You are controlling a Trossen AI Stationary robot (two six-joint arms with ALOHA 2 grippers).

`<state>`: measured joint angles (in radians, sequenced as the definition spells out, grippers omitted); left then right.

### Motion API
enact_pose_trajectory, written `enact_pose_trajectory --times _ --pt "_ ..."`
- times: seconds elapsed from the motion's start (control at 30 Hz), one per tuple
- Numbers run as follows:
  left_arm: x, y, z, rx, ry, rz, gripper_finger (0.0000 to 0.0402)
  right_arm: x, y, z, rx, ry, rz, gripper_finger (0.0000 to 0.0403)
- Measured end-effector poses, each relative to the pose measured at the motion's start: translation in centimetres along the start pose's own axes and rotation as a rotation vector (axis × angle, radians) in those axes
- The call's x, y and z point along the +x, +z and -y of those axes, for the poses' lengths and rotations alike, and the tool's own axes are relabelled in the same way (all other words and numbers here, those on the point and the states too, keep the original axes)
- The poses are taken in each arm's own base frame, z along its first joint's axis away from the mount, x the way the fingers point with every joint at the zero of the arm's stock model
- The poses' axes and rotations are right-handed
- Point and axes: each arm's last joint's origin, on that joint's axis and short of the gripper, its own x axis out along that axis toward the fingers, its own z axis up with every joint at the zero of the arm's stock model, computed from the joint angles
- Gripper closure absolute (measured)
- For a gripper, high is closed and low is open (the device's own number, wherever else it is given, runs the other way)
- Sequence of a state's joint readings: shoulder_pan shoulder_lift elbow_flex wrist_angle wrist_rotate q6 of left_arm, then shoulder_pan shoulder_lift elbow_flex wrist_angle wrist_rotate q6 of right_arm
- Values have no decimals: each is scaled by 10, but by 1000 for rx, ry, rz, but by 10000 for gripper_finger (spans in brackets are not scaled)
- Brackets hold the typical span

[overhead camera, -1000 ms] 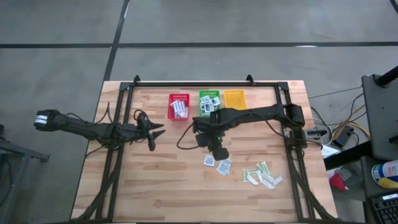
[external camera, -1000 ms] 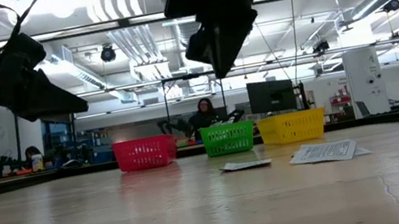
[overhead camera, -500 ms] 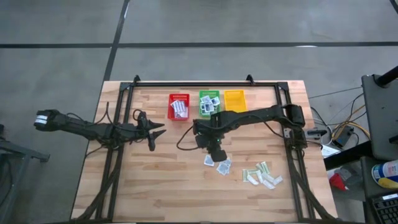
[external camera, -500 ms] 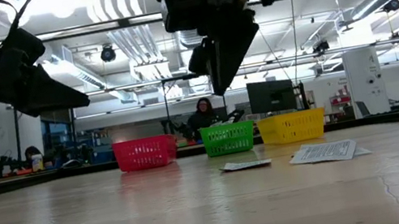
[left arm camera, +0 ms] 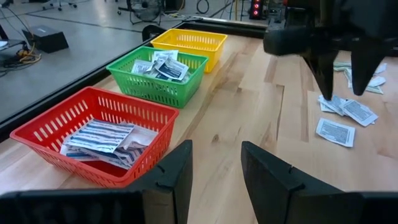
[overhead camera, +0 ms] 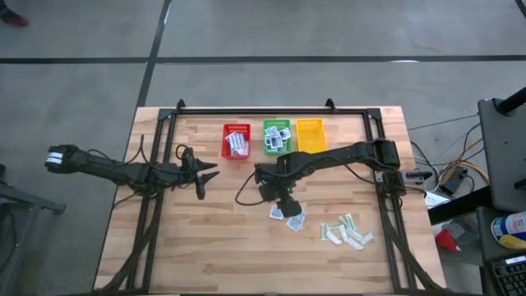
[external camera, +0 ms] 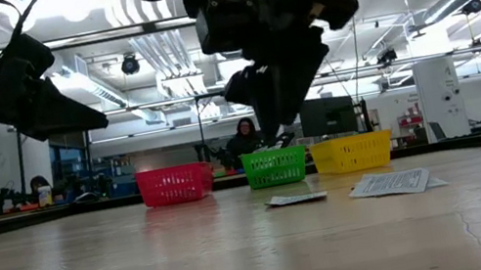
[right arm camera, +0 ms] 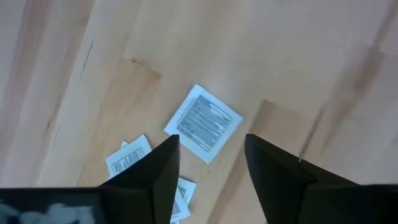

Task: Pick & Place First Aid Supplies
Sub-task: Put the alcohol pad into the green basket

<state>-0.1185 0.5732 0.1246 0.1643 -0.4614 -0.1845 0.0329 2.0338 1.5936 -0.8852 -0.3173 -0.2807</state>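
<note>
Three baskets stand in a row at the upper centre of the table [overhead camera: 205,238] in the high view. The red basket [overhead camera: 237,141] holds oblong white packets with blue stripes [left arm camera: 99,137]. The green basket [overhead camera: 277,136] holds small square white-blue packets [left arm camera: 158,65]. The yellow basket [overhead camera: 311,135] shows no contents in any view.

Loose supplies lie on the table in two groups. A few square packets [overhead camera: 288,215] lie just right of centre, and pale strips [overhead camera: 347,232] lie in the lower right of the high view.

The right hand [overhead camera: 279,201] hangs over the square packets, fingers apart and holding nothing. The right wrist view shows one square packet [right arm camera: 203,123] flat on the wood in line with the gap between the fingers [right arm camera: 155,171], with more packets beside it. The left hand [overhead camera: 204,171] waits at centre left of the high view, fingers apart and empty.

The low view shows the baskets only from the side, with a person [external camera: 244,141] seated in the room behind them. It hides the basket contents. The left wrist view shows those contents and also the right arm above the loose packets.
</note>
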Motion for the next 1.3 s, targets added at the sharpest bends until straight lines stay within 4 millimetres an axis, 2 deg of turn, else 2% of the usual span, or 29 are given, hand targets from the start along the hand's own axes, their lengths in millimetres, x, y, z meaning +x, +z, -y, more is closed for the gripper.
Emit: enact_pose_trajectory --times 0.13,0.27,0.43,0.8,1.07,1.3 --pt "0 0 0 -1 -1 0 268 18 1 -2 -50 11 -29 222" --pt "0 0 0 -1 -4 0 268 38 3 4 -54 3 -33 228" --pt "0 0 0 -1 -8 -2 268 54 2 14 -49 -108 -86 235" --pt "0 0 1 -7 -27 -6 268 77 0 9 -59 -128 -147 246" --pt "0 0 1 -6 -27 -6 268 83 3 -7 -93 -187 -169 284" --pt "0 -4 0 -6 -26 -16 268 84 4 -9 -86 -187 -163 329"
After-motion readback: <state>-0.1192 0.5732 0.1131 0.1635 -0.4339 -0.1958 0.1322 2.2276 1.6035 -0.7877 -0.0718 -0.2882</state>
